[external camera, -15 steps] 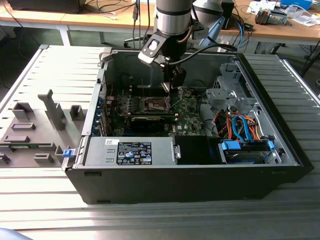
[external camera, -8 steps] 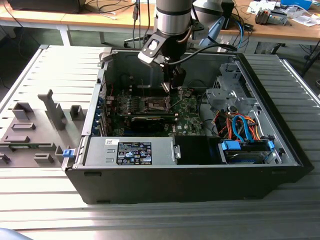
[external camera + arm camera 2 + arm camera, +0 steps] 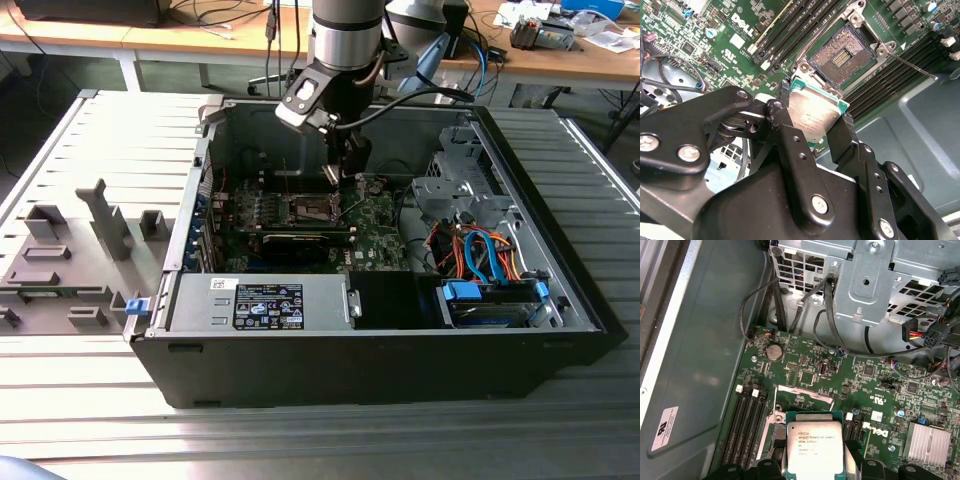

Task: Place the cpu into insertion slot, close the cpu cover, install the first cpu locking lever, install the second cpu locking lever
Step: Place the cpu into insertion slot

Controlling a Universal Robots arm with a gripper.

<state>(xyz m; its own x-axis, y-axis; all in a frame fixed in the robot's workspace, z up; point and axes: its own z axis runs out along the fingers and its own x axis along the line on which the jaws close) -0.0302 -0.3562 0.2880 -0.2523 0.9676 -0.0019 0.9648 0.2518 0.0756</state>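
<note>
Open computer case on slatted table, grey fixtures beside.

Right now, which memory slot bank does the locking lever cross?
The wall-side bank, along the grey case; the locking lever crosses it, not the inner bank across the insertion slot.

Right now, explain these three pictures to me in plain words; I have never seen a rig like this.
One robot arm reaches down into an open computer case lying on a metal table. That picture comes from a camera off the arm. The other two come from cameras riding near the arm's wrist, looking along its hand. The hand grips a cpu, a small silver chip, by its edges, over the green board. The slot close by holds no chip.
</note>
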